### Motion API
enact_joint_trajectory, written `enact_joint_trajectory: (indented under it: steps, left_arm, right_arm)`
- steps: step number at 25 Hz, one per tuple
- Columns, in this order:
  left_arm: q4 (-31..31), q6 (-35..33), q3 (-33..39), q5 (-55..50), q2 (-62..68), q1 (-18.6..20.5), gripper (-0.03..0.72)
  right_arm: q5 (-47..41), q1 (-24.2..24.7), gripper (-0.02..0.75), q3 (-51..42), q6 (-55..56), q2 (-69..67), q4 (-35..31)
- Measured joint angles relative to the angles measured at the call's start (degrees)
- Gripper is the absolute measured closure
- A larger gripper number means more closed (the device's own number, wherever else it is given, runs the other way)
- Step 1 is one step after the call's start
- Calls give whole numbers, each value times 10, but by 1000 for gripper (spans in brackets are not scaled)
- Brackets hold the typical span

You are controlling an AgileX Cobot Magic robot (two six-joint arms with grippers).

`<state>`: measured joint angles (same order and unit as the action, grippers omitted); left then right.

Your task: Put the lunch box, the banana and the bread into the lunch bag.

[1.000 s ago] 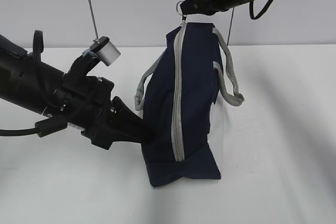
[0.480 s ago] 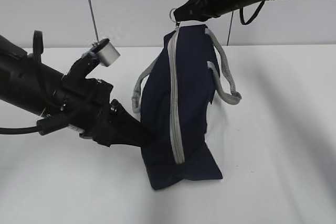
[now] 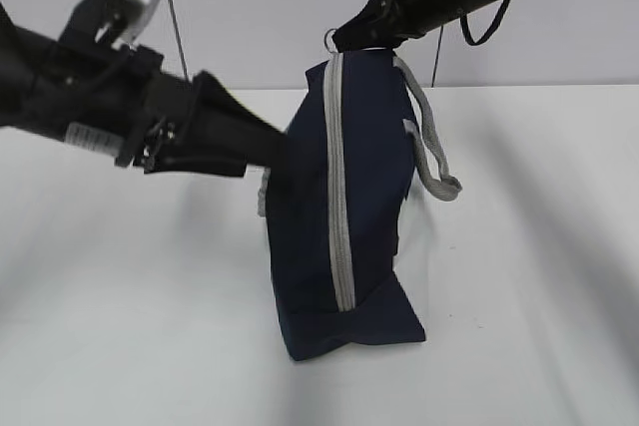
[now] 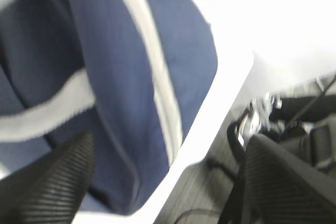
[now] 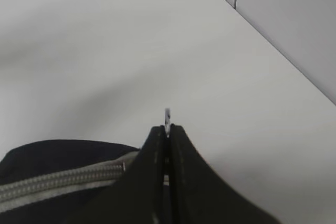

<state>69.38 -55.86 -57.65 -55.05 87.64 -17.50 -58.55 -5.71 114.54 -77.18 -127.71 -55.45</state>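
Lunch bag [image 3: 344, 197]: upright on white table [image 3: 529, 276], zipped. Right claw [image 5: 167, 129] clenched on zipper pull [image 5: 167, 115]; left claw [image 4: 163, 182] released, seen in exterior view too.

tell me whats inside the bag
Nothing inside can be seen. The bag stands on end with its grey zipper closed along the visible side, so the navy fabric covers any contents.

I see a white table [image 3: 519, 276] under a pale wall [image 3: 260, 7]; cables [image 4: 294, 114] lie below the table's edge.
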Motion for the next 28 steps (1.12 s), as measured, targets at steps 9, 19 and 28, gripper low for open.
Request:
enact_joint_trajectory:
  steps: [9,19,28]
  left_arm:
    - [30,119,-87,127,65,0,111]
    - [123,125,-202,156,207,0,179]
    - [169,125,-239,161,267,-1,242]
  right_arm:
    - [-7,1,754,0,1,0,1]
    - [-11,1,754,0,1,0,1]
    - [-12,1,754,0,2,0,1]
